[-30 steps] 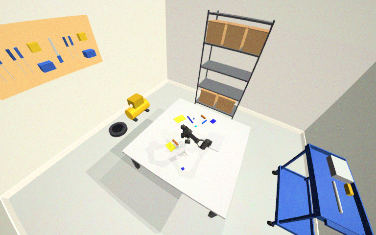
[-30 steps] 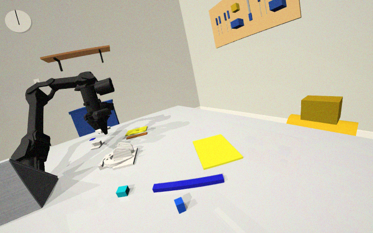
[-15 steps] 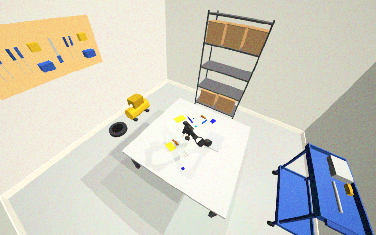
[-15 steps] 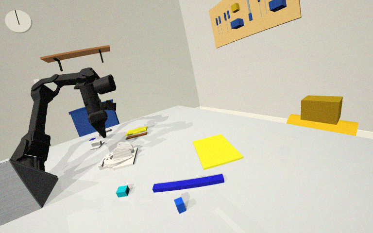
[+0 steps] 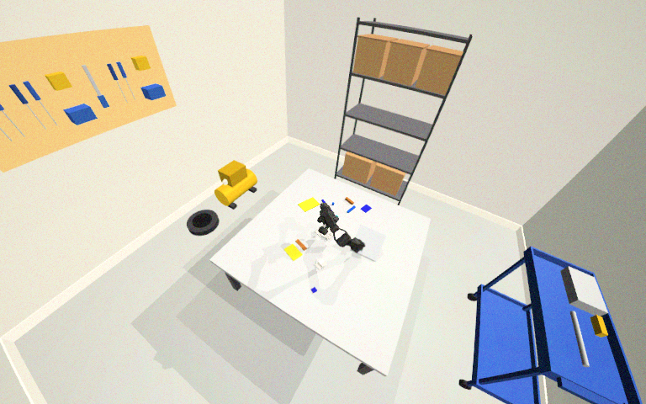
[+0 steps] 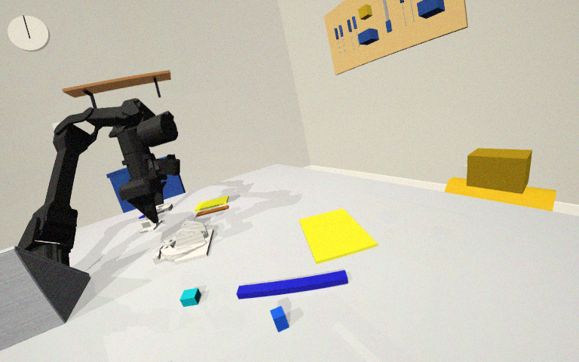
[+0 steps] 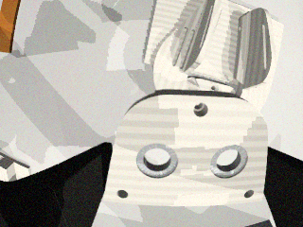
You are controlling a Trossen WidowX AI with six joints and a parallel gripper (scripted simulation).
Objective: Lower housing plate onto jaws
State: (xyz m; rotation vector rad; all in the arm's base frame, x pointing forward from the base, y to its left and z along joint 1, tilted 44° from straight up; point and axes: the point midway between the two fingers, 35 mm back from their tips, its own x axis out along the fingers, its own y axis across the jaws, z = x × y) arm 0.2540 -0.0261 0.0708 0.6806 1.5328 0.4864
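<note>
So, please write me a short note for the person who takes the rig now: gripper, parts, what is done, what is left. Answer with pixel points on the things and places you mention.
Gripper (image 7: 187,153): closed on the housing plate (image 7: 191,137), fingers at its two sides, held above the table.
Base with the two jaws (image 6: 190,238) (image 7: 213,61): on the table; in the wrist view it lies just beyond the plate's far edge.
Done: plate picked up; both jaws stand on the base.
Left: bring the plate over the jaw stubs, lower it level, release, move away. Whether the jaws sit fully on their pins, I cannot tell.
</note>
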